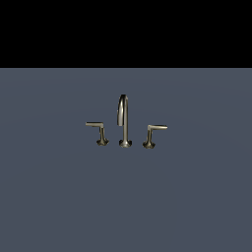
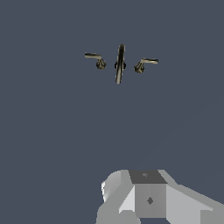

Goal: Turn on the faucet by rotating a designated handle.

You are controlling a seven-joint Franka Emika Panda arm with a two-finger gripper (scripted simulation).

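- Gripper (image 2: 151,199): only its pale grey body shows, at the edge of the wrist view. Fingers are out of frame, so I cannot tell whether it is released or clenched. Nothing visible in its grasp.
- Gripper does not appear in the exterior view at all.
- Faucet (image 1: 124,120): stands upright on the flat blue-grey floor (image 1: 197,197), near the middle of the exterior view. Three separate pieces in a row, each on its own small flared base, none touching another.
- Spout (image 1: 123,118): tall, thin, arched, the middle piece; its tip curls down toward the exterior view's left.
- Handle (image 1: 97,130): short L-shaped lever on the exterior view's left of the spout, arm jutting outward to that view's left, roughly level. Reaches about half the spout's height.
- Second lever (image 1: 154,132): mirror image on the exterior view's right, arm jutting outward to the right.
- Wrist view: faucet (image 2: 120,63) seen from above and well apart from the gripper body; handle (image 2: 95,58), spout (image 2: 120,63) and second lever (image 2: 145,64) all unobstructed.
- No contact between gripper and handle.
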